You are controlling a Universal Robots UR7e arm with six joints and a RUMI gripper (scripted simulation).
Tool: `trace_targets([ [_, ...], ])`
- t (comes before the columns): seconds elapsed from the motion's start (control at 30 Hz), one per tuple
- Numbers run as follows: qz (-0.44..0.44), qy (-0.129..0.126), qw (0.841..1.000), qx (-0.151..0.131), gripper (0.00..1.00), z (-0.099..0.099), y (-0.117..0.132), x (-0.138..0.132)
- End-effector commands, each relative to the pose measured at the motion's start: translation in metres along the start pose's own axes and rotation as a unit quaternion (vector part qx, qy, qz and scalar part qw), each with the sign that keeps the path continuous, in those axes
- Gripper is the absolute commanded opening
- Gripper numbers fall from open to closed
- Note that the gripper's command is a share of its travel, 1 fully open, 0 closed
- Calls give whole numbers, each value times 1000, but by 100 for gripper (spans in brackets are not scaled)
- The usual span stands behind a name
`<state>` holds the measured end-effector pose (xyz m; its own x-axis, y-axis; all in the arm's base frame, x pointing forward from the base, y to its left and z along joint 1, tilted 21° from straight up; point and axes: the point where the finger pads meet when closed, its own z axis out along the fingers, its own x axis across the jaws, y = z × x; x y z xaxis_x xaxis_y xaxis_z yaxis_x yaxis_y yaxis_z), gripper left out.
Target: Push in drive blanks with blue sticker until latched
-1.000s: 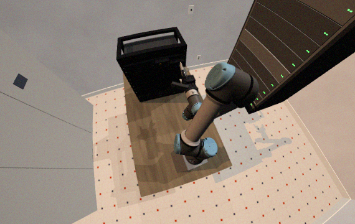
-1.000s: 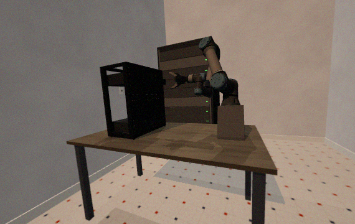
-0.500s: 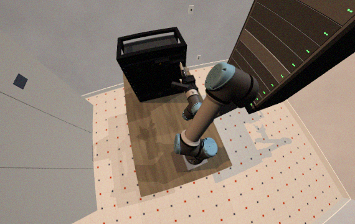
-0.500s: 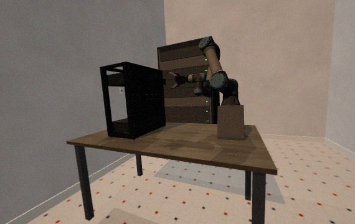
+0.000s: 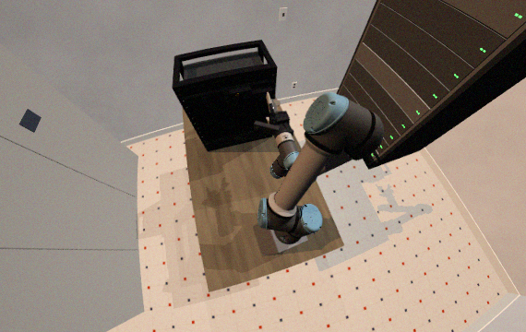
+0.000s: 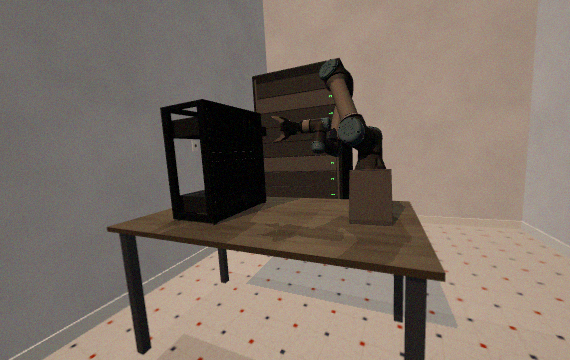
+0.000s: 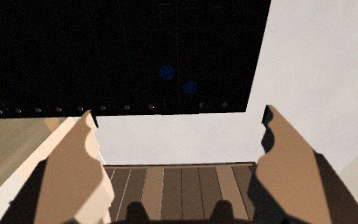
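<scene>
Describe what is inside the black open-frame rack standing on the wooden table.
Two dim blue sticker dots show on the black open-frame rack's dark front face. From the side, its rear section looks hollow. The individual blanks are too dark to distinguish. The open gripper holds nothing.

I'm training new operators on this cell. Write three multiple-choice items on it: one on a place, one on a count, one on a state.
1. Where does the black rack stand?
A. on the wooden table
B. on the floor
C. on the arm's pedestal

2. How many blue stickers show on the rack's face in the wrist view?
A. none
B. two
C. five

3. How is the hand?
A. shut on a blank
B. shut and empty
C. open and empty

Answers:
1 A, the rack rests at one end of the table.
2 B, two blue dots sit close together.
3 C, both fingers stand wide apart with nothing between them.
</scene>
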<state>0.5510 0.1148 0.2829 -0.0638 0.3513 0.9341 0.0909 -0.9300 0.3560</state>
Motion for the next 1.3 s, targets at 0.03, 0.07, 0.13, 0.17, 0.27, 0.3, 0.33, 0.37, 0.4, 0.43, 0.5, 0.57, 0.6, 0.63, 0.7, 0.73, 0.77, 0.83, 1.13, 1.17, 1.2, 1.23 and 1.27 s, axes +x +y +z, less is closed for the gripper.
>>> trace_targets([
  [0.03,0,0,1000,0,100,0,0,0],
  [0.07,0,0,1000,0,100,0,0,0],
  [0.13,0,0,1000,0,100,0,0,0],
  [0.17,0,0,1000,0,100,0,0,0],
  [0.27,0,0,1000,0,100,0,0,0],
  [0.3,0,0,1000,0,100,0,0,0],
  [0.33,0,0,1000,0,100,0,0,0],
  [0.37,0,0,1000,0,100,0,0,0],
  [0.4,0,0,1000,0,100,0,0,0],
  [0.43,0,0,1000,0,100,0,0,0],
  [0.5,0,0,1000,0,100,0,0,0],
  [0.57,0,0,1000,0,100,0,0,0],
  [0.6,0,0,1000,0,100,0,0,0],
  [0.63,0,0,1000,0,100,0,0,0],
  [0.7,0,0,1000,0,100,0,0,0],
  [0.73,0,0,1000,0,100,0,0,0],
  [0.77,0,0,1000,0,0,0,0,0],
  [0.83,0,0,1000,0,0,0,0,0],
  [1.13,0,0,1000,0,0,0,0,0],
  [1.17,0,0,1000,0,0,0,0,0],
  [1.2,0,0,1000,0,0,0,0,0],
  [1.23,0,0,1000,0,0,0,0,0],
  [1.27,0,0,1000,0,0,0,0,0],
])
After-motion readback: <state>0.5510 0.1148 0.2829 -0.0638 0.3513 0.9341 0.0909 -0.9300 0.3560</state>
